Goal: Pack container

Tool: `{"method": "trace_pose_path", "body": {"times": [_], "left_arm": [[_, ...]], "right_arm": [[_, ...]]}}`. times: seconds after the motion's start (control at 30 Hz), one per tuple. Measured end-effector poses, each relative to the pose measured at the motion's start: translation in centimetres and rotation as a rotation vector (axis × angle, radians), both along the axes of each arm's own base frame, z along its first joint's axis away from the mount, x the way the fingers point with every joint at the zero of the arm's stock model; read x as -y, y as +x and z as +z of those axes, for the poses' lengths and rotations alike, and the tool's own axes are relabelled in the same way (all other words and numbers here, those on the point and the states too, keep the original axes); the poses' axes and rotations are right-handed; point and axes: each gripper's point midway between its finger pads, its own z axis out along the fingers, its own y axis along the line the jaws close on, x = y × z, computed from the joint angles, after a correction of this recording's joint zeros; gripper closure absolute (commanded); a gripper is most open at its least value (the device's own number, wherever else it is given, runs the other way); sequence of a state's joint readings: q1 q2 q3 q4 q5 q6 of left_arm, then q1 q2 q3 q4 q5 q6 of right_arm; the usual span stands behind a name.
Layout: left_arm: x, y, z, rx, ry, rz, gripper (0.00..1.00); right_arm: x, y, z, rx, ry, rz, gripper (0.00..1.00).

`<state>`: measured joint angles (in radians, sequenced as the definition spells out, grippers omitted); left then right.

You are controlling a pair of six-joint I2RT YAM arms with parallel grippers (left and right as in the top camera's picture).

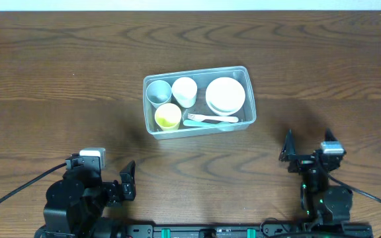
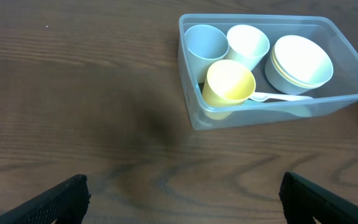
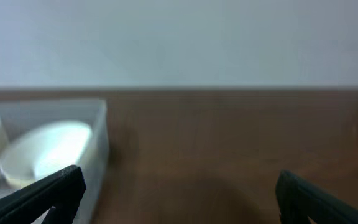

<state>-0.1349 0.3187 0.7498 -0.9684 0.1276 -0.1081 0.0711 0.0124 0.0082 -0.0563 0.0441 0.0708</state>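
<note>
Overhead: container [image 1: 200,130] beyond parted fingers [image 1: 128,173].

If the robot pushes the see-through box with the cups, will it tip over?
Probably not: the container is low, wide and flat on the table, so it should slide. Its thin clear walls might flex if squeezed. The yellow cup and stacked bowls look light, so it's likely not heavy.

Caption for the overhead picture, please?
Clear plastic rectangular tub packed with three cups, stacked white bowls and cutlery on a dark wooden table.
</note>
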Motion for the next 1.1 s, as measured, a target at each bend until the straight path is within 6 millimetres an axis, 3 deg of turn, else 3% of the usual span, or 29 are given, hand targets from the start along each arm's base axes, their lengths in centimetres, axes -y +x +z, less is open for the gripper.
{"method": "trace_pose_path", "body": {"times": [1.1], "left_arm": [[-0.72,-0.34,-0.52,-0.020,0.018,0.034,0.02]], "right_arm": [[-0.33,-0.02,-0.39,-0.015,-0.004,0.019,0.01]]}}
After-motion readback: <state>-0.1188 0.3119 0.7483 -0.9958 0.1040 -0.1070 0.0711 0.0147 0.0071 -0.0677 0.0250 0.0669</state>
